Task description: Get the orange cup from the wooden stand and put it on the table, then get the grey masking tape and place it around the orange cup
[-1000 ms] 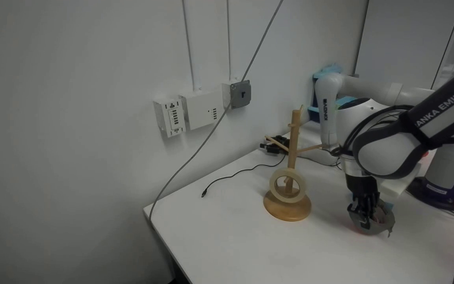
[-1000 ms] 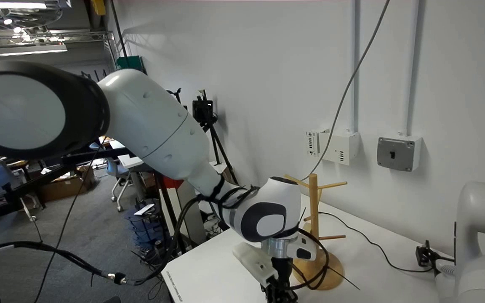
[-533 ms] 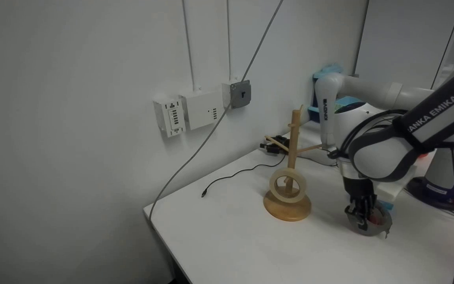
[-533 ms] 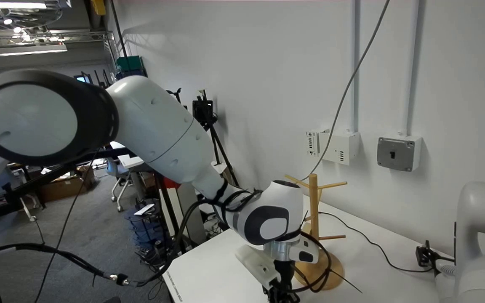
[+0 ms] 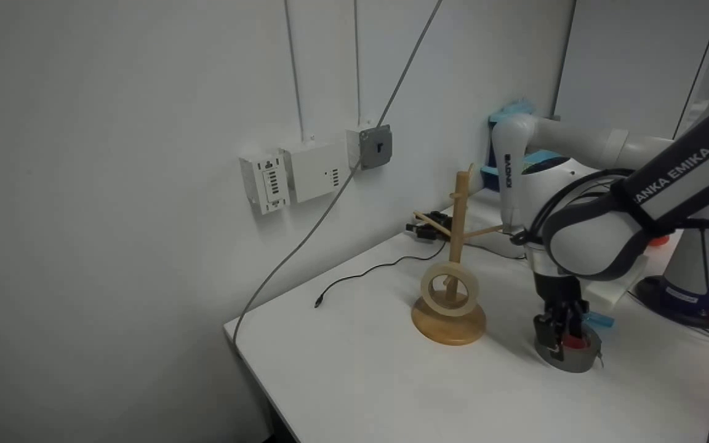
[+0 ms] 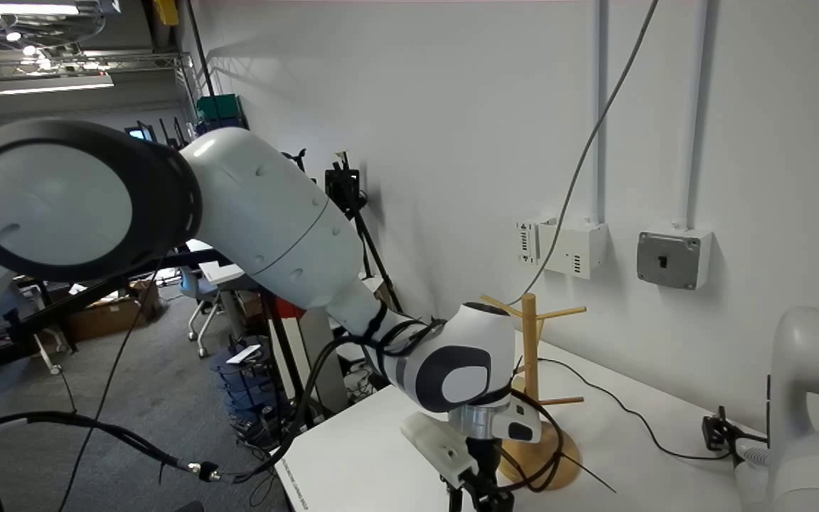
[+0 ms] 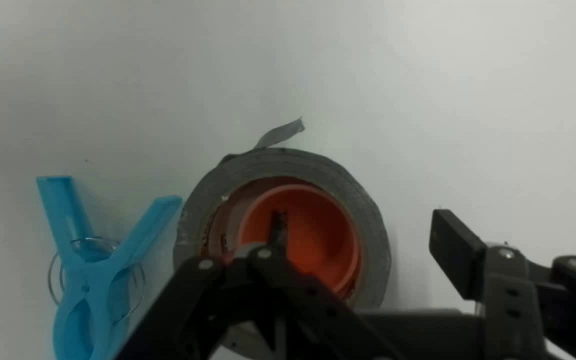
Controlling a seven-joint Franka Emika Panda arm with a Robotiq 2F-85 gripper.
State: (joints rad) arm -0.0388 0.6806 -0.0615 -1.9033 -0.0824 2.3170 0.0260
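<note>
The grey masking tape (image 7: 368,210) lies flat on the white table (image 5: 379,381), around the orange cup (image 7: 318,240), whose rim shows inside the ring. A loose tape end sticks out. My gripper (image 7: 365,235) stands open over them: one finger (image 7: 279,232) is over or inside the cup, the other (image 7: 450,250) is outside the ring with a gap to it. In an exterior view, the grey ring (image 5: 567,364) surrounds the gripper's lower end. The wooden stand (image 5: 458,227) is upright and its pegs bear no cup.
A beige tape roll (image 5: 466,306) leans at the stand's foot. The blue clip (image 7: 85,280) lies beside the grey ring. Behind my gripper are a second white arm (image 5: 607,144) and a black cable (image 5: 379,266) along the wall side.
My gripper has opened. The grey tape, tilted in the fingers before, has dropped flat around the cup. The arm has shifted slightly toward the stand.
</note>
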